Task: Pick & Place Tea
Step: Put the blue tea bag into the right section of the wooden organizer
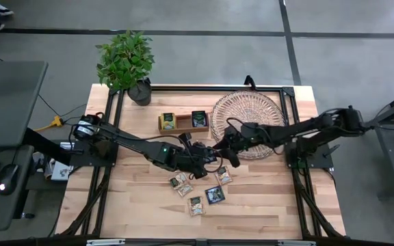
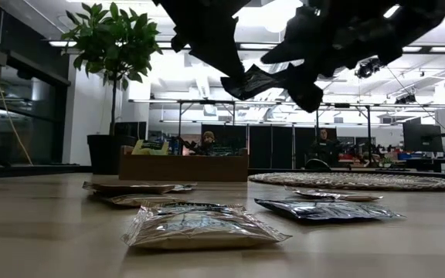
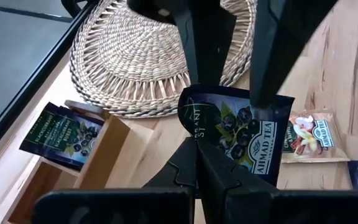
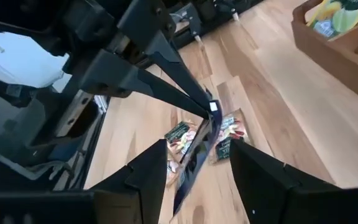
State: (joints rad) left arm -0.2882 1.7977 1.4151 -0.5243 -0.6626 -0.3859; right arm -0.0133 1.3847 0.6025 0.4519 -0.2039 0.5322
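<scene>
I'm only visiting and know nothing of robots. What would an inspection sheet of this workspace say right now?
Surface: wooden table, edged with a black metal frame.
Job's things: navy tea sachet held in mid-air; several loose sachets flat on the table; two more in the wooden box.
Clutter: wicker tray, potted plant.
Grippers: left pincer shut on the navy sachet; right pincer open, straddling it.
Cables: yellow cable beside the table's left.
Surroundings: desk with mouse; people far behind.
</scene>
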